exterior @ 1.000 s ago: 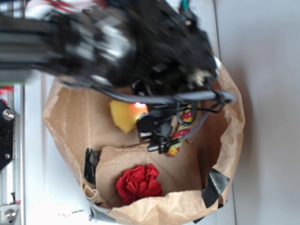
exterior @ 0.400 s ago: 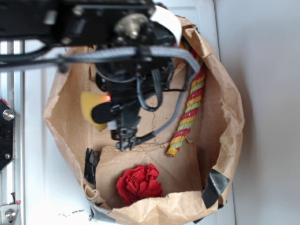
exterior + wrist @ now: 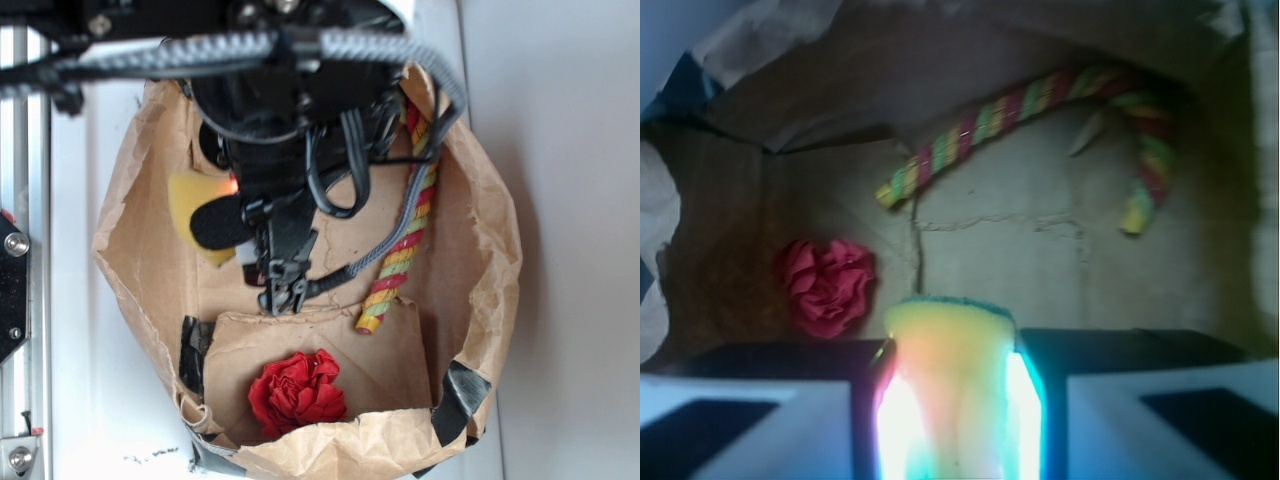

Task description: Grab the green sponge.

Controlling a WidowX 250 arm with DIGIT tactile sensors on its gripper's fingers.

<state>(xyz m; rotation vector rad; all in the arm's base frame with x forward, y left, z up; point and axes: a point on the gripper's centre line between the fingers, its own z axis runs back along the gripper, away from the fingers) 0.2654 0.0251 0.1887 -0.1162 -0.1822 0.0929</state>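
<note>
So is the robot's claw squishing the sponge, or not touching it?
Touching. The wrist view shows the green sponge wedged between both fingers of the gripper, no gap on either side, its sides pinched in.

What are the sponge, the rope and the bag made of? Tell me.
Sponge: looks like soft foam, matte pale yellow with a thin darker green edge; it sits pinched between the gripper pads. Rope: seems twisted fibre cord, matte, with red, yellow and green strands in a spiral. Bag: brown paper, dull and creased, its rim crumpled and patched with dark tape.
</note>
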